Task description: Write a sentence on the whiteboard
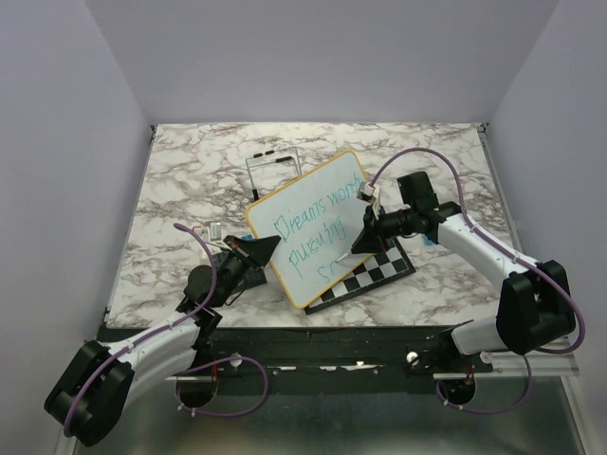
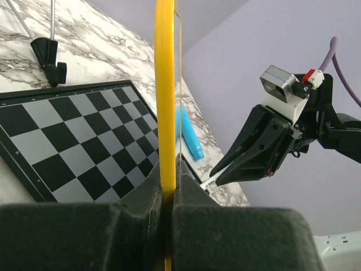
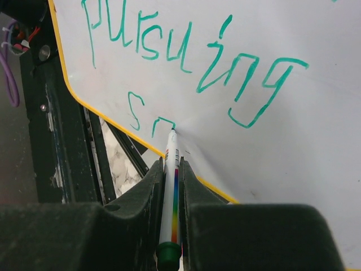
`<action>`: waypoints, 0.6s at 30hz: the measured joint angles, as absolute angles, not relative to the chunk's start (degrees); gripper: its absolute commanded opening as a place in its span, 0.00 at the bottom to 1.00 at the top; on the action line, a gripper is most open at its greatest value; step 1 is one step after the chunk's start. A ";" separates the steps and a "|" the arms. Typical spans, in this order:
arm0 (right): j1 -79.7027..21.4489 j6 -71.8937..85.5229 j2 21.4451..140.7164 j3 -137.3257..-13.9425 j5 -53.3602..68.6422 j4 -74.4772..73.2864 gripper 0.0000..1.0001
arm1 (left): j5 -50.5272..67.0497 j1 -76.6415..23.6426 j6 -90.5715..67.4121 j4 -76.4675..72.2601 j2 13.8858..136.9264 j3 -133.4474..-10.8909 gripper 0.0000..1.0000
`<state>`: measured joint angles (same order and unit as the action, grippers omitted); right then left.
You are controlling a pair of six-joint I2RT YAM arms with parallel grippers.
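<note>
The whiteboard [image 1: 313,227], white with a yellow frame, stands tilted on the chessboard [image 1: 375,275]. My left gripper [image 1: 268,248] is shut on its left edge; the yellow frame [image 2: 164,96] runs up between the jaws. My right gripper [image 1: 365,242] is shut on a white marker [image 3: 171,186] with a rainbow stripe and green end. Its tip touches the board at the third line. The sentence [image 3: 192,56] in teal reads "Dreams worth", "pursuing", then an "s" and the start of another letter [image 3: 161,124].
A blue tube lies beyond the chessboard [image 2: 73,135]. A wire stand [image 1: 273,171] stands behind the whiteboard. The small silver object [image 1: 216,230] left of it is my left wrist camera. The table's black front rail [image 1: 313,336] runs below.
</note>
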<state>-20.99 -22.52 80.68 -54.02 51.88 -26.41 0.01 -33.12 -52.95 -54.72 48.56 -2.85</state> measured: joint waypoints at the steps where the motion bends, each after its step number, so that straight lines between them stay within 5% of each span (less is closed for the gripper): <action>1: -20.99 -22.98 80.79 -54.02 51.88 -26.92 0.01 | 0.01 -33.12 -52.95 -54.72 48.56 -2.85 0.00; 18: -20.99 -26.17 83.42 -54.65 51.90 -32.62 0.01 | 0.01 -33.12 -52.53 -55.20 49.08 -2.85 0.00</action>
<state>-20.99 -26.17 83.42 -54.65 51.90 -32.62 0.01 -33.12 -52.53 -55.20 49.08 -2.85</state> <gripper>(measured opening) 0.200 0.074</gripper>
